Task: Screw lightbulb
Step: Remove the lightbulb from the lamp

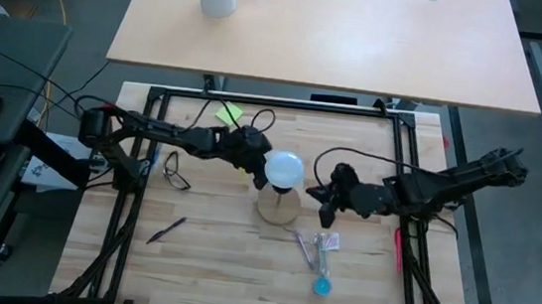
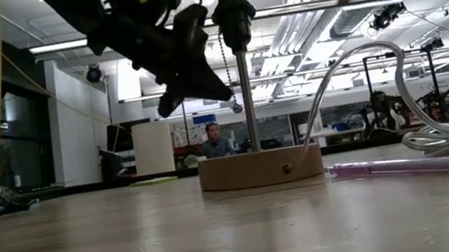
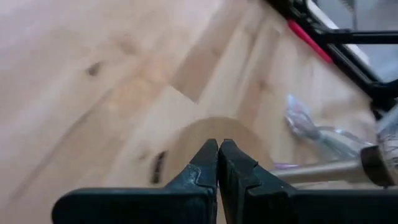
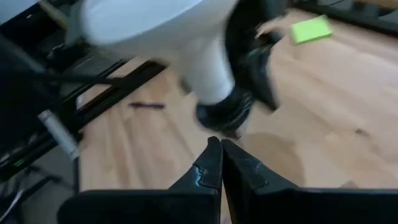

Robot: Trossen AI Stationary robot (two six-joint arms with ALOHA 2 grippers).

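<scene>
- High view: the lightbulb (image 1: 283, 169) sits atop the round wooden base (image 1: 278, 209) at mid-table, with the left gripper (image 1: 257, 168) pressed up beside its globe and the right gripper (image 1: 327, 215) just off the base's other side. Neither holds anything. A sideways nudge from either arm could tip the lamp, since nothing visibly clamps the base down.
- Low view: the black socket (image 2: 233, 15) stands high on a thin metal stem (image 2: 247, 99) rising from the base, its clear cord (image 2: 341, 77) looping to the table; the bulb itself runs off the top edge. The left arm hangs close beside the socket. That tall, narrow stand looks top-heavy, so any push up there risks rocking it, and the cord could snag a passing finger.
- Left wrist view: the left gripper's fingers (image 3: 202, 171) meet tip to tip, closed on nothing, above the base. Jaws this tight cannot take the globe; they would have to open first, or they will only shove the bulb.
- Right wrist view: the right gripper's fingers (image 4: 210, 163) are likewise closed and empty, aimed at the socket where the bulb's cone neck enters it. Whether the thread is fully seated cannot be told; if loose, a bump could tilt or cross-thread it.
</scene>
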